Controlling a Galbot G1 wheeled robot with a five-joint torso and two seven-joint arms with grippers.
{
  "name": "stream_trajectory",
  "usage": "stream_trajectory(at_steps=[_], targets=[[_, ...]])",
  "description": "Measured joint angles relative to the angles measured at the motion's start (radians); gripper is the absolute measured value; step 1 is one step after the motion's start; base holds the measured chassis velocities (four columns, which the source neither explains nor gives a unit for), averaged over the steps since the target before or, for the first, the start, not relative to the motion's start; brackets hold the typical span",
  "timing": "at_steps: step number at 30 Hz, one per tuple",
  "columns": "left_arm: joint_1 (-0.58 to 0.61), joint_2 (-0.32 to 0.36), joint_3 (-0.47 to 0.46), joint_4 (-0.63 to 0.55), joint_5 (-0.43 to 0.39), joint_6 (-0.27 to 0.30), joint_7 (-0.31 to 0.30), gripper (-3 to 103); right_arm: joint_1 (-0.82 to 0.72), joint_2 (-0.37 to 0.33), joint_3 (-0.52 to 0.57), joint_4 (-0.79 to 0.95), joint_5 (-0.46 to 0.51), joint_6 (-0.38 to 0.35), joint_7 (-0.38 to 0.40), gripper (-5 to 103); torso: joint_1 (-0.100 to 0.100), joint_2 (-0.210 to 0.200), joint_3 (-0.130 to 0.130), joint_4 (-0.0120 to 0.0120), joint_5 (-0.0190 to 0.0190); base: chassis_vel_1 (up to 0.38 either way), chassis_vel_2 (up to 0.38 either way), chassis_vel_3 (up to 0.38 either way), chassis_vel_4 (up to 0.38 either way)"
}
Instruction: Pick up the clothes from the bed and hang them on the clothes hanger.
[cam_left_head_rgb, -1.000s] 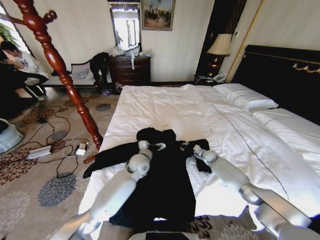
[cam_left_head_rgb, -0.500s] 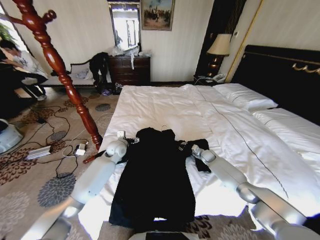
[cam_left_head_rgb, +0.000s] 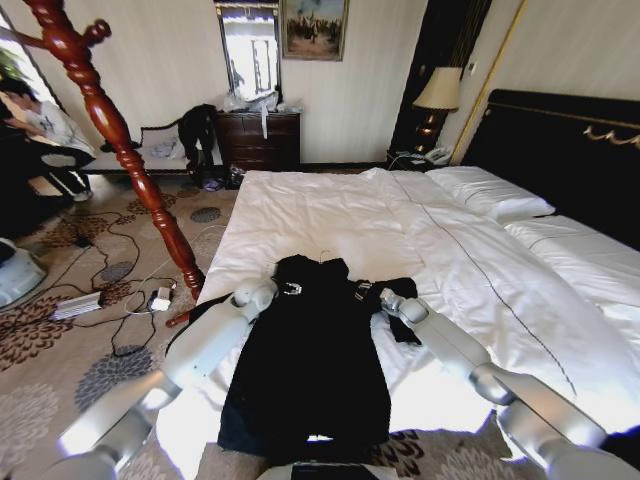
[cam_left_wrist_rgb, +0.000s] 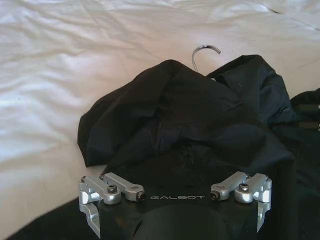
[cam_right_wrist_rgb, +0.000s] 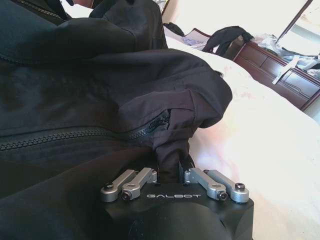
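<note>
Silver linkages on the right gripper (cam_right_wrist_rgb: 172, 167) stand close together, and a fold of black cloth runs down between them: its jaws are pinched on the coat (cam_left_head_rgb: 310, 350) near a zipped pocket. White letters on the gripper's black body read "GALBOT". In the head view this gripper (cam_left_head_rgb: 372, 296) sits at the coat's shoulder on the side nearer the headboard (cam_left_head_rgb: 560, 150).

On the left gripper (cam_left_wrist_rgb: 176, 172) the silver linkages stand wide apart to either side of the same "GALBOT" lettering, so the jaws are spread; their tips are hidden against the dark cloth below. In the head view it (cam_left_head_rgb: 283, 287) rests at the coat's other shoulder, just beside the collar.

Bunched black cloth rises at the collar, and out of it pokes the thin metal hook of the clothes hanger (cam_left_wrist_rgb: 202, 52), curving over the white duvet; the hanger's body is covered by the coat. Its hook (cam_left_head_rgb: 327, 255) points up the bed (cam_left_head_rgb: 330, 205).

Lengthwise, the coat lies flat near the foot corner of the bed, its hem hanging over the edge toward the robot, one sleeve trailing off the side toward the patterned carpet (cam_left_head_rgb: 60, 370). A red-brown turned wooden pole (cam_left_head_rgb: 125, 150) stands on the carpet beside the bed.
</note>
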Motion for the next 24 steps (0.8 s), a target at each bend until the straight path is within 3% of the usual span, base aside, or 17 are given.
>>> stream_trajectory(at_steps=[10, 24], targets=[[-0.041, -0.010, 0.051, 0.069, 0.116, 0.000, 0.034, 100, -0.015, -0.020, 0.030, 0.034, -0.012, 0.007, -0.004, 18, 0.000, 0.000, 0.000, -0.0005, -0.0006, 0.000, 0.000, 0.000, 0.000], [-0.043, -0.021, 0.062, 0.102, 0.157, -0.002, 0.064, 100, -0.004, -0.008, 0.041, 0.023, -0.020, 0.008, -0.003, 18, 0.000, 0.000, 0.000, -0.0006, -0.0005, 0.000, 0.000, 0.000, 0.000]])
